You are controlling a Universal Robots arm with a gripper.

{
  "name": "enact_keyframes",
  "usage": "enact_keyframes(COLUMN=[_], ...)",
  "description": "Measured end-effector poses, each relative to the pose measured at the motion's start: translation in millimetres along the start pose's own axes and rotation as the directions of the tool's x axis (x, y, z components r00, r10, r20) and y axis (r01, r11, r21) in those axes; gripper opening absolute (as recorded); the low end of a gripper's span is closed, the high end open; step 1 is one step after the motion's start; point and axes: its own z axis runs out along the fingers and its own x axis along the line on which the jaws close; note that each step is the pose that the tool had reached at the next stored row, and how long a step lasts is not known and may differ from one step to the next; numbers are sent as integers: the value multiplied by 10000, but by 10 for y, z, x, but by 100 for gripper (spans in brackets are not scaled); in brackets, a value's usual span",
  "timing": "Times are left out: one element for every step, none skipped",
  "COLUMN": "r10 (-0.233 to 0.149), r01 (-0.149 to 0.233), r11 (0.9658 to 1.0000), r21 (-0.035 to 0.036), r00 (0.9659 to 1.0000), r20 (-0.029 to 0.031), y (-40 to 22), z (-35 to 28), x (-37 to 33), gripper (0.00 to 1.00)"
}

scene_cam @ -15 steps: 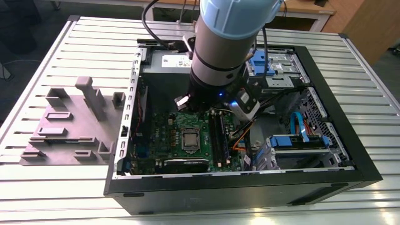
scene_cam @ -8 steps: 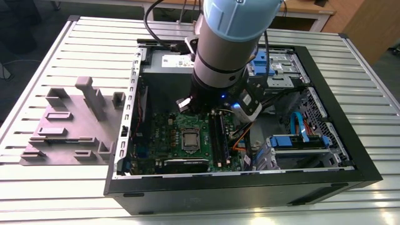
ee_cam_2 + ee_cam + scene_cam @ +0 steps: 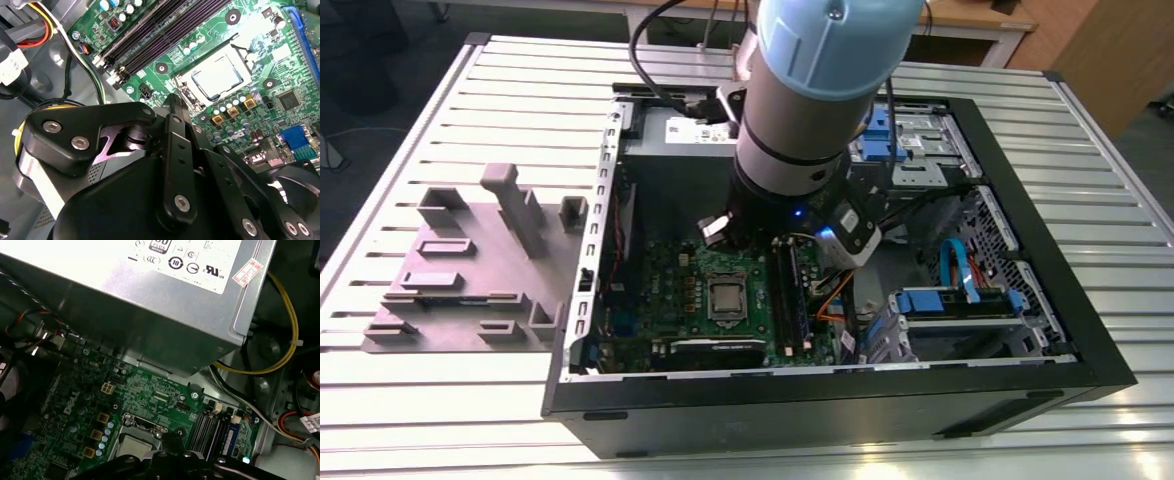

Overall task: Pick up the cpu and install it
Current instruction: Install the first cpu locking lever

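Apparently the cpu (image 3: 724, 295) already lies in its socket on the motherboard (image 3: 678, 290), inside the open computer case (image 3: 1047, 300) that stands on the slatted metal surface (image 3: 440, 130). In the exterior view it sits near the middle of the green board, just to the left of the long black memory slots (image 3: 787, 290), and the second wrist view shows its silver top (image 3: 216, 77) inside the metal socket frame (image 3: 186, 90). The arm (image 3: 807, 110) hangs over the case, and the hand (image 3: 172, 150) hovers above the board, near the socket but apart from it. In the second wrist view I see its black linkages close to the camera; the hand is pressed together, and I see nothing held in it. The risks, as I judge them, come from the narrow space. If the chip is not fully flat in the socket, a push from above could bend the contacts under it. The frame seems closed, so a touch from the side should hardly shift the chip. The power supply box (image 3: 150, 295) and the yellow cables (image 3: 292, 315) are close to the wrist, and a wide movement could catch a cable or strike the memory slots.
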Motion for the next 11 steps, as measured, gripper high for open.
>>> enact_keyframes(r10=[1, 2, 3, 4, 4, 3, 3, 3, 3, 3, 3], r01=[-1, -2, -3, -4, -4, -3, -3, -3, -3, -3, -3], r11=[10000, 10000, 10000, 10000, 10000, 10000, 10000, 10000, 10000, 10000, 10000], r21=[0, 2, 2, 2, 3, 4, 4, 4, 3, 3, 0], r00=[10000, 10000, 10000, 10000, 10000, 10000, 10000, 10000, 10000, 10000, 10000], r20=[1, 1, 0, 0, -1, -1, -1, -1, -1, 0, 2], y=[-5, -9, -14, -16, -16, -16, -16, -16, -16, -17, -18], z=[4, 9, 14, 17, 17, 17, 17, 17, 18, 19, 24], x=[0, 1, 2, 3, 3, 3, 3, 3, 3, 3, 3], gripper=[10, 10, 10, 10, 10, 10, 10, 10, 10, 10, 10])
